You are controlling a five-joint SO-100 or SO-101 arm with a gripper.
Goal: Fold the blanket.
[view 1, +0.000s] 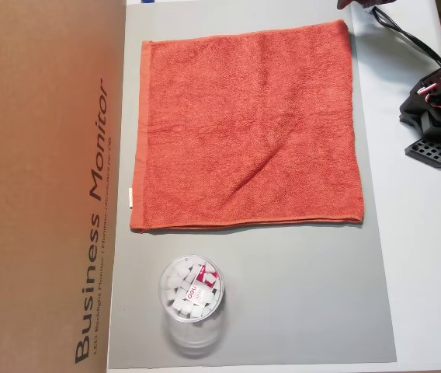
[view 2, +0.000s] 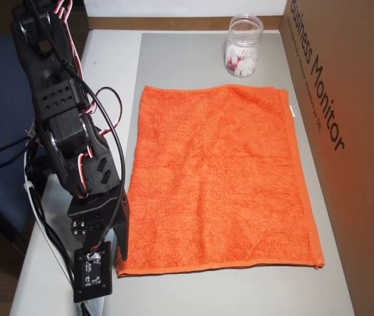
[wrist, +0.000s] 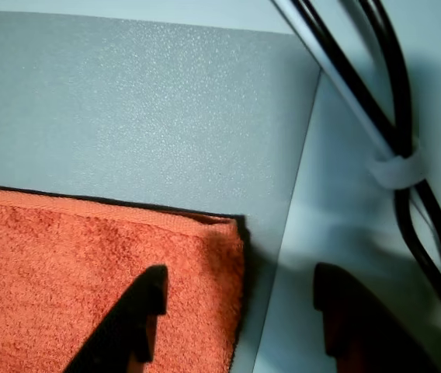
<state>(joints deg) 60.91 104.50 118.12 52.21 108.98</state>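
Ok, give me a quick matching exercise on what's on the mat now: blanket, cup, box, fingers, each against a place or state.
Things:
1. blanket
2. cup
3. box
4. fingers

Places or states:
A. open, straddling a blanket corner in the wrist view
B. spread flat, folded in half
C. clear, holding small white pieces, standing apart from the blanket
D. brown, printed "Business Monitor", along one side of the grey mat

Pairs: 1-B, 2-C, 3-D, 4-A
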